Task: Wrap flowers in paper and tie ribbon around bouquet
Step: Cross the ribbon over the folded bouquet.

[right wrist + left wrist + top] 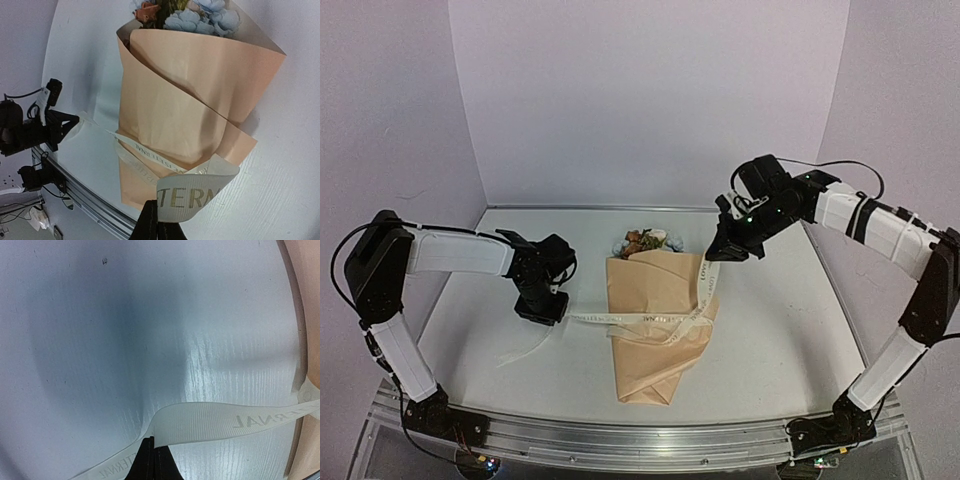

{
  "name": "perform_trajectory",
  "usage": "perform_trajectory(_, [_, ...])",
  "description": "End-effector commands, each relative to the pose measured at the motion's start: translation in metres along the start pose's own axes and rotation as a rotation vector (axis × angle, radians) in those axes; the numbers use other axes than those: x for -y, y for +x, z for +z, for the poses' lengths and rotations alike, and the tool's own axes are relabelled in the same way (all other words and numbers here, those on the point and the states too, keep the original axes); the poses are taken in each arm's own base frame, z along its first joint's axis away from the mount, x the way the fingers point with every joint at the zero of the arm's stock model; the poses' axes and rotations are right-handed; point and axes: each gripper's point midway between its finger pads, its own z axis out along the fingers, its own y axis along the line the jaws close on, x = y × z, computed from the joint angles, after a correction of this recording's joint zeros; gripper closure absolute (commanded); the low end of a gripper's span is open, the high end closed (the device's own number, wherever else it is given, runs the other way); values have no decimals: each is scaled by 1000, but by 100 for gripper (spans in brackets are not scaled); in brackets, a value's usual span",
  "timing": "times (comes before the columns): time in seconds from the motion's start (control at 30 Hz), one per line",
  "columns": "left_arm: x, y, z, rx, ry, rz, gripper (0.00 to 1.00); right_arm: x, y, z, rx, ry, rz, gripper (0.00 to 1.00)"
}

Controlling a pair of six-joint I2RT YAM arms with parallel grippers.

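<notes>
The bouquet (658, 325) lies in the middle of the table, a cone of tan paper (185, 95) with the wide end away from me. The flowers (644, 241) show above that end as pale-blue and brownish heads (200, 12). The cream ribbon (638, 320) crosses the cone. My left gripper (553, 311) is down at the table left of the cone, shut on one stretch of ribbon (225, 420); its fingertips (150, 447) pinch it. My right gripper (721, 254) hovers above the cone's right edge, shut on the other end, which curls up to it (197, 197).
A loose ribbon tail (525, 352) trails on the white table (790, 300) toward the front left. An aluminium rail (640, 440) runs along the near edge. Pale walls close in the back and both sides.
</notes>
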Motion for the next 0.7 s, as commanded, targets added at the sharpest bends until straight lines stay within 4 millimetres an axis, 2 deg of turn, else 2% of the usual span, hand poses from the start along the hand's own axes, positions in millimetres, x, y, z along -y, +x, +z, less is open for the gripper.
perform_trajectory(0.0, [3, -3, 2, 11, 8, -8, 100, -54, -54, -33, 154, -135, -42, 100])
perform_trajectory(0.07, [3, -4, 1, 17, 7, -10, 100, -59, -62, -31, 151, -137, -45, 100])
perform_trajectory(0.2, [2, -5, -1, 20, 8, -11, 100, -49, -58, 1, 74, -126, -13, 100])
perform_trajectory(0.27, [4, -5, -1, 19, 13, -6, 100, -39, -47, 19, 16, -116, 11, 100])
perform_trajectory(0.47, [6, -7, -6, 22, 21, -4, 100, 11, 3, 56, -98, -17, 1, 100])
perform_trajectory(0.57, [6, -7, -6, 19, 23, -1, 100, 27, 11, 69, -89, 10, -1, 100])
perform_trajectory(0.67, [5, -6, -7, 15, 18, 2, 100, 31, 12, 73, -83, 19, -8, 100])
